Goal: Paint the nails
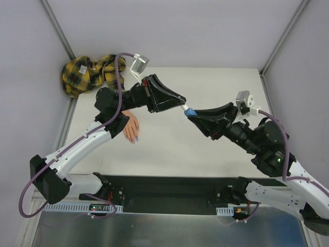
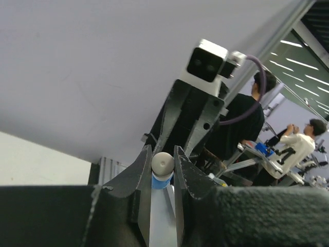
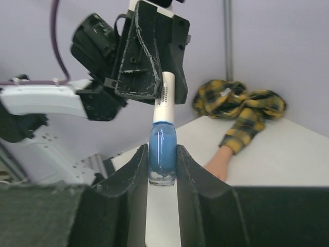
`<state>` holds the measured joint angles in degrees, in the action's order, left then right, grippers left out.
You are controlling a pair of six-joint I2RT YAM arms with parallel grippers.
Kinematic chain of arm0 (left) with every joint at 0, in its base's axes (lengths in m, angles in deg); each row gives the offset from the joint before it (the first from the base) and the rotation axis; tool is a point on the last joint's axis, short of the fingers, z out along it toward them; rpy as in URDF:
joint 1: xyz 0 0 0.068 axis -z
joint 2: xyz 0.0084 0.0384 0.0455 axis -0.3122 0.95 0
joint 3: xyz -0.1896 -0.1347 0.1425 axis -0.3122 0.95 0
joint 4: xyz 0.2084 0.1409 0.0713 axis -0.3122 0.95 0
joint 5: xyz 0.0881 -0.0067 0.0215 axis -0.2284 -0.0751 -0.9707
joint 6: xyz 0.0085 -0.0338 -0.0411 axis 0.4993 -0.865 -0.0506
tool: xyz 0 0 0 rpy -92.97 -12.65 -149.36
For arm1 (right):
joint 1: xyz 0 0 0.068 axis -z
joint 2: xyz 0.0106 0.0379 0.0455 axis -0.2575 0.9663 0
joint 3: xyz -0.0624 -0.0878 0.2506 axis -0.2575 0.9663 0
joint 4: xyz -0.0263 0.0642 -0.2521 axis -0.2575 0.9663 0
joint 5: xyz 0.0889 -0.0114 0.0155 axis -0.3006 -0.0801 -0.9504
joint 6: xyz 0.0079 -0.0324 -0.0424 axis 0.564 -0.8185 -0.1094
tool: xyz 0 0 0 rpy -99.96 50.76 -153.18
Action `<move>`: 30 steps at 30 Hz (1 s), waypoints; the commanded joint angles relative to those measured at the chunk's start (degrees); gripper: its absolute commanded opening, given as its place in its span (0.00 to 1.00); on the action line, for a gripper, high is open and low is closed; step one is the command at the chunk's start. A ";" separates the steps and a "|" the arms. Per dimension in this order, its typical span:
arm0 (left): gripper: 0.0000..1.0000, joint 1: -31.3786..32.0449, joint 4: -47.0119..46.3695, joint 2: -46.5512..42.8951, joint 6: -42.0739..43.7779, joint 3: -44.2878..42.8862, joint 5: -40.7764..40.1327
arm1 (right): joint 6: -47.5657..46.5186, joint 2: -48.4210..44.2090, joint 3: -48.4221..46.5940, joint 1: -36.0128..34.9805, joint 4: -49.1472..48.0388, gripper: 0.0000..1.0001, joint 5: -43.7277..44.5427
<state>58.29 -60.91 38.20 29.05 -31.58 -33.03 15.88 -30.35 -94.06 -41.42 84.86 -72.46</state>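
The mannequin hand (image 1: 130,127) lies palm down left of centre, and its nails (image 1: 134,139) show as tiny purplish tips pointing toward me. Its yellow-black plaid sleeve (image 1: 90,73) bunches in the far left corner. My right gripper (image 1: 194,116) is shut on the small blue bottle (image 3: 162,153) and holds it in the air above mid-table. My left gripper (image 1: 182,104) is shut on the bottle's white cap (image 2: 163,164), meeting the right gripper tip to tip. The cap sits on the bottle neck (image 3: 165,98). In the right wrist view the hand (image 3: 218,163) shows only at its wrist, with the nails hidden.
White table (image 1: 205,149) enclosed by grey walls. Metal corner posts (image 1: 59,31) stand at back left and back right. The black arm-base rail (image 1: 169,188) runs along the near edge. The left arm's forearm (image 1: 110,103) hangs over the mannequin wrist.
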 commanded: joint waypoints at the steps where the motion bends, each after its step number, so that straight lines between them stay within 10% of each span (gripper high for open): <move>1: 0.00 1.04 -16.02 -1.17 -7.92 2.49 8.97 | 14.65 0.32 0.02 1.49 -11.95 0.00 -11.96; 9: 0.00 2.44 -22.92 -1.43 -12.86 2.93 9.94 | 25.05 2.78 2.22 1.67 -21.18 0.00 -16.81; 12: 0.32 2.36 -12.16 -4.58 -8.13 2.41 9.94 | 22.60 2.25 2.05 1.93 -18.13 0.00 -15.15; 13: 0.58 2.27 -8.09 -5.73 -3.23 1.88 9.50 | 21.55 1.73 1.78 2.02 -16.80 0.00 -14.54; 16: 0.80 1.83 12.51 -10.48 9.41 -0.66 4.42 | 15.14 1.02 0.21 2.02 -10.22 0.00 -11.37; 22: 0.84 1.65 46.56 -13.13 20.20 -10.07 -17.28 | 3.18 3.12 -4.62 1.76 1.39 0.00 -4.69; 30: 0.79 1.47 55.15 -7.07 14.93 -16.93 -24.51 | -8.25 6.38 -8.24 -1.23 4.48 0.00 5.77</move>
<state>60.10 -13.20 28.56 44.72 -46.01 -51.94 15.45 -24.93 -98.87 -40.91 88.59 -73.81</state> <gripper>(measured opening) 0.800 0.256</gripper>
